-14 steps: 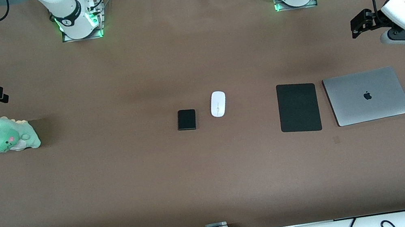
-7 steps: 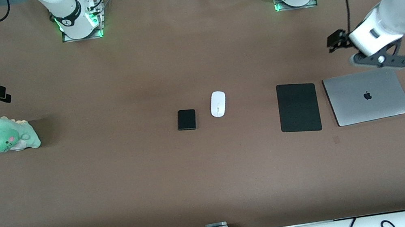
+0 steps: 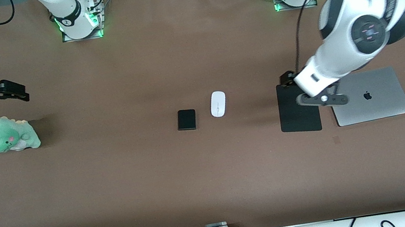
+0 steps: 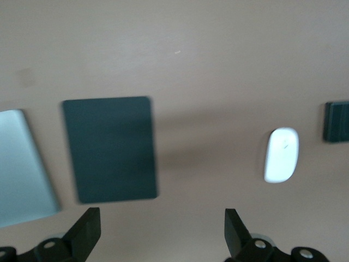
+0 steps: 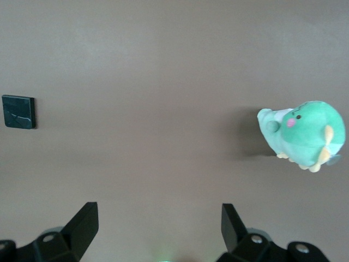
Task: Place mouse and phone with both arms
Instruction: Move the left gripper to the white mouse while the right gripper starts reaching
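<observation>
The white mouse (image 3: 218, 104) lies in the middle of the table, and the black phone (image 3: 186, 119) lies beside it, toward the right arm's end. Both show in the left wrist view, the mouse (image 4: 282, 154) and the phone (image 4: 336, 121) at the picture's edge. The phone also shows in the right wrist view (image 5: 18, 111). My left gripper (image 3: 286, 78) is open and empty in the air over the edge of the black mouse pad (image 3: 299, 118); it also shows in its wrist view (image 4: 162, 232). My right gripper (image 3: 18, 93) is open and empty above the table near the plush; it also shows in its wrist view (image 5: 158, 226).
A closed silver laptop (image 3: 373, 101) lies beside the mouse pad at the left arm's end. A green plush dinosaur (image 3: 8, 135) sits at the right arm's end. The mouse pad (image 4: 109, 148) and laptop (image 4: 22, 164) show in the left wrist view, the plush (image 5: 305, 134) in the right.
My left arm has swung in from the table's end, over the laptop, to over the mouse pad. My right gripper has shifted a little toward the table's middle. Mouse and phone have not moved.
</observation>
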Tool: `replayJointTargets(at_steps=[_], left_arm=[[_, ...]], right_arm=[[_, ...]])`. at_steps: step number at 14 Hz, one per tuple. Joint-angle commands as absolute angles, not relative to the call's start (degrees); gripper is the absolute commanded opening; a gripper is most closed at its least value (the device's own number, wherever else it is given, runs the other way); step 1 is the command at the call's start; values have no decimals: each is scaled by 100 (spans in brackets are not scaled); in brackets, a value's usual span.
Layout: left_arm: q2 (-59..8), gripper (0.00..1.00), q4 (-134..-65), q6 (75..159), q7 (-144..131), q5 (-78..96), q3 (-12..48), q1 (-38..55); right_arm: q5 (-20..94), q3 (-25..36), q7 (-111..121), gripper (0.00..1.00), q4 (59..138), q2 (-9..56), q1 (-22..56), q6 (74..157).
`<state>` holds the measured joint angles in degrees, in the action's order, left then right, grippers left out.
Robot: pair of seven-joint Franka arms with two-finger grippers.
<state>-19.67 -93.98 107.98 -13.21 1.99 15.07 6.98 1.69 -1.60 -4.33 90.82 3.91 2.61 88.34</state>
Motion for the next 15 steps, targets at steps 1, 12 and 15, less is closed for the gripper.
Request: replayJointTargets(at_steps=[1,12,15], left_arm=[[-2433,100,-9193,11353,-2036,167,1477,1272],[-3910,100,-9272,13235,-3891,-1230,1450,2653],[-4087,100,-9307,13429,-3955,-1283,1433,2839]], right_arm=[[246,-438,-834,100,9105,439,246,8859],[413,-976,-2065,100,9105,949,492,9360],[413,-984,-2074,100,9105,1019,553,9448]])
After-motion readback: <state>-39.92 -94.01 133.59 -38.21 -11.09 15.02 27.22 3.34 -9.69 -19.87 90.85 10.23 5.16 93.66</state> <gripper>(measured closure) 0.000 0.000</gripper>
